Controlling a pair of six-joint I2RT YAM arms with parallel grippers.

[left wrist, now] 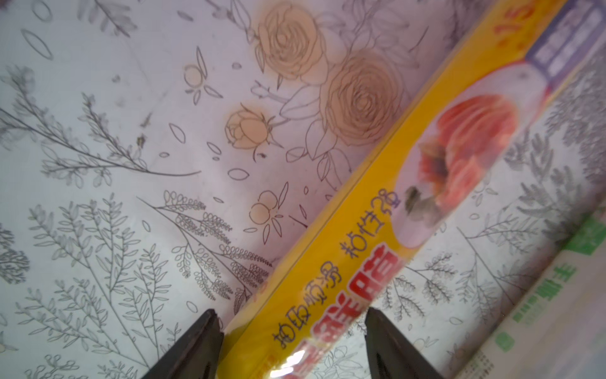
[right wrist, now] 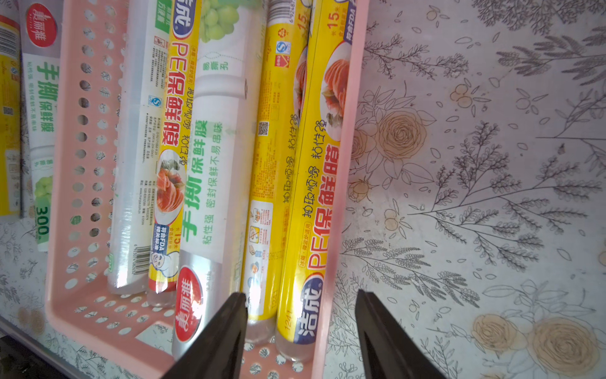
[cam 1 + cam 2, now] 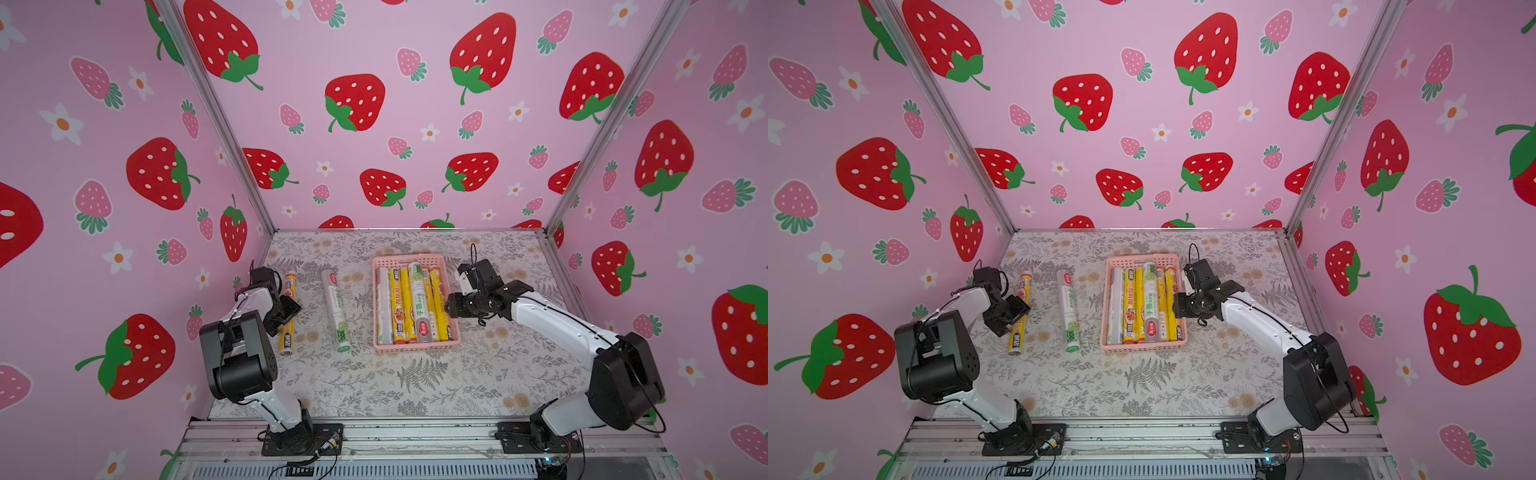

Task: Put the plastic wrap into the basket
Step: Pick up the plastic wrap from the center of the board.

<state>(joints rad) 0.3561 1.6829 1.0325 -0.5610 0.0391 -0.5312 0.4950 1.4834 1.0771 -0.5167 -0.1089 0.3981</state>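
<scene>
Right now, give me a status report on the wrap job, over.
Left tool open, straddling yellow roll on table. Right tool open, empty, above basket edge. White-green roll also outside. Nothing in the way.

Robot test cell, a lab-type setup, not a home. The booth is closed on three sides by strawberry-print panels [image 3: 374,50] held in bare aluminium posts [image 3: 216,112]. A floral sheet [image 3: 415,386] covers the tabletop. Two white-and-black arms, left arm [image 3: 249,353] and right arm [image 3: 557,324], are bolted through black base plates [image 3: 332,432] to an aluminium rail [image 3: 415,436] at the front edge. Loose cables [image 3: 307,460] trail below.
</scene>
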